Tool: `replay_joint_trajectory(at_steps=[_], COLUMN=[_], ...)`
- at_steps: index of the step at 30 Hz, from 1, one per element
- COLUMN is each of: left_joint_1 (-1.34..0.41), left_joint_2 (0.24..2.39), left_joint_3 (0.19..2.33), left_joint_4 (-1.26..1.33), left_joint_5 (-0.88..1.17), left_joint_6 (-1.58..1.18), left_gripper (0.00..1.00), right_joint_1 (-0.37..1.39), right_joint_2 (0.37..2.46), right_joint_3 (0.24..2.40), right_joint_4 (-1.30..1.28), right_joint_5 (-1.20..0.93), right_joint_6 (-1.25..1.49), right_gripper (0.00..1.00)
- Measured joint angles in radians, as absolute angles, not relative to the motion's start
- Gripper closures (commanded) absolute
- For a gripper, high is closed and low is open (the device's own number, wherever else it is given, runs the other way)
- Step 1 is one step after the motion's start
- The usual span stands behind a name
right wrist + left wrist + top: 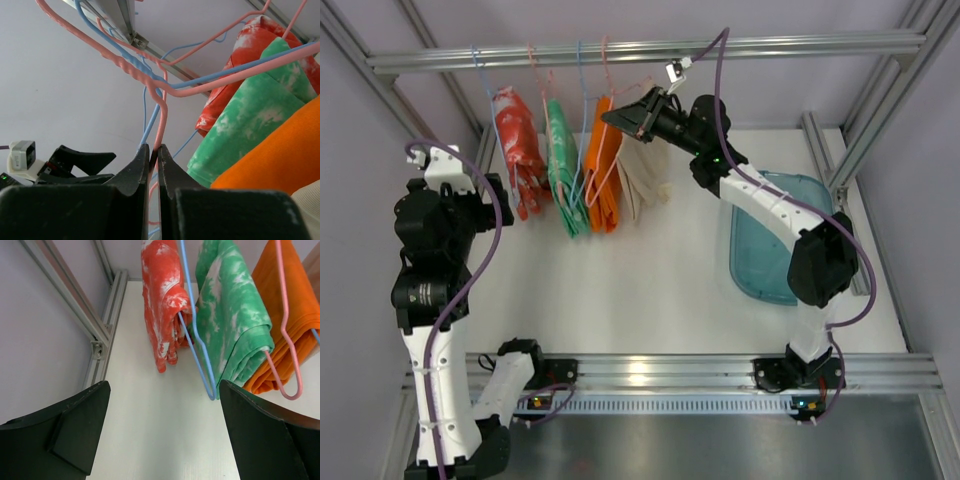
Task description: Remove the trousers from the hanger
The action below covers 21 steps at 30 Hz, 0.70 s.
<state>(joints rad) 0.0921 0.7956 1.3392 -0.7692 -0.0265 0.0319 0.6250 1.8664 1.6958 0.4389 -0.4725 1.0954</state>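
Observation:
The orange trousers [603, 180] hang folded over a blue hanger [285, 330] on the back rail, with the pale beige trousers [645, 180] just to their right. My right gripper [620, 118] is up at the hanger necks above these two pairs. In the right wrist view it [154, 150] is shut on a thin pink hanger wire [161, 125], and the orange trousers [280, 150] and a beige edge [310, 205] lie to its right. My left gripper [165, 425] is open and empty, low and left of the clothes, facing the red and green garments.
A red-and-white garment [517, 150] and a green-and-white garment [561, 165] hang on blue and pink hangers [200, 350] left of the trousers. The metal rail [770, 47] spans the back. A teal tray [765, 240] lies at the right. Frame posts [105, 325] stand at the left.

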Motion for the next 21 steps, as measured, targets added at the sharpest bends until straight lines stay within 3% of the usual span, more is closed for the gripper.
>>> replay_joint_trajectory(at_steps=[21], left_joint_1=[0.092], left_joint_2=[0.828], left_joint_3=[1.367], left_joint_4=[-0.771], left_joint_5=[0.147], left_joint_6=[-0.01], left_gripper=[0.06], right_joint_1=[0.653], right_joint_2=[1.888], right_joint_3=[1.777], right_joint_4=[0.282], right_joint_5=[-0.354], right_joint_6=[1.019], right_gripper=[1.0])
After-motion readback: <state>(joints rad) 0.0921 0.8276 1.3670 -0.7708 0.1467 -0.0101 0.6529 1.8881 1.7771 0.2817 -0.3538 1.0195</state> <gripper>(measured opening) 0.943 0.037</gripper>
